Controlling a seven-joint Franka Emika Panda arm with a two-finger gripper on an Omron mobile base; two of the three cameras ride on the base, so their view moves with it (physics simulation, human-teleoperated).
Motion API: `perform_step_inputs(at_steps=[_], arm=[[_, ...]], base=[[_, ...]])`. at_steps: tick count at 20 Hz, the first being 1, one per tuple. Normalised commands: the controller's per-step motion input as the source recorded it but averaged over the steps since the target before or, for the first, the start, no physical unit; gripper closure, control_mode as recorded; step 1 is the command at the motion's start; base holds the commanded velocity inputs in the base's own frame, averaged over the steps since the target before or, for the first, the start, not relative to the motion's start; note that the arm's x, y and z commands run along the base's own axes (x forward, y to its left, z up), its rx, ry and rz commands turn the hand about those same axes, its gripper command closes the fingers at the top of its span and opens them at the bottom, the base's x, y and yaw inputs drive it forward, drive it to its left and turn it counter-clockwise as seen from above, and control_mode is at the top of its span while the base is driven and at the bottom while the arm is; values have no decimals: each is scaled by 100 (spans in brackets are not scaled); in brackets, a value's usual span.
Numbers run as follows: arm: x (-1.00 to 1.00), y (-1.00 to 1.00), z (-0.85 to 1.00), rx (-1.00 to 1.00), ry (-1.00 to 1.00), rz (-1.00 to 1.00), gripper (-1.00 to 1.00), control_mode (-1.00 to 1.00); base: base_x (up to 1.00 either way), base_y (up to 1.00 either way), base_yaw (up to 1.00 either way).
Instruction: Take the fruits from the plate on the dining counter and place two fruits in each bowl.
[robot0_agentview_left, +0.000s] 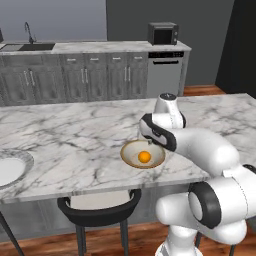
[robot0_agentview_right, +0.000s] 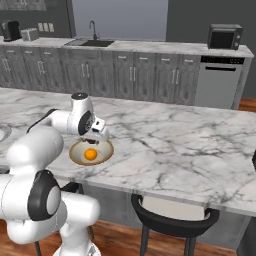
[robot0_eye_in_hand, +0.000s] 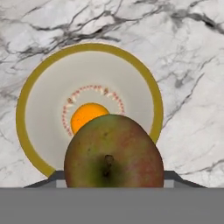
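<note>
My gripper (robot0_agentview_right: 93, 140) is shut on a reddish-brown and green fruit (robot0_eye_in_hand: 113, 151), held just above the pale tan bowl (robot0_agentview_left: 128, 159) on the white marble dining counter (robot0_agentview_left: 75, 135). The fingertips show on either side of the fruit in the hand view. One bright orange fruit (robot0_agentview_left: 144, 157) lies in the middle of that bowl (robot0_eye_in_hand: 154, 98), a little beyond the held fruit; the orange fruit (robot0_eye_in_hand: 85, 116) is partly covered by it. The white plate (robot0_agentview_left: 22, 161) with its grey rim sits at the counter's far left, cut by the frame edge.
A dark stool (robot0_agentview_left: 100, 207) stands under the counter's near edge, and another stool (robot0_agentview_right: 172, 215) is further right. Behind the counter runs the grey-cabinet worktop with a sink (robot0_agentview_right: 90, 43) and a microwave (robot0_agentview_left: 163, 33). Bare marble stretches right of the bowl.
</note>
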Motion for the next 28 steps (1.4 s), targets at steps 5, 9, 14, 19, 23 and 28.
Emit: perform_step_inputs(at_steps=[5, 9, 14, 19, 23, 28], arm=[[-26, 21, -31, 0, 9, 6, 100, -100], [-5, 45, -16, 0, 4, 2, 100, -100], [14, -6, -10, 0, 3, 0, 100, -100], [31, -4, -23, 0, 3, 0, 100, -100], [6, 0, -29, 0, 2, 0, 100, -100], [0, 1, -19, 0, 3, 0, 100, -100]], base=[[0, 0, 0], [0, 0, 0], [0, 0, 0], [0, 0, 0], [0, 0, 0], [0, 0, 0]])
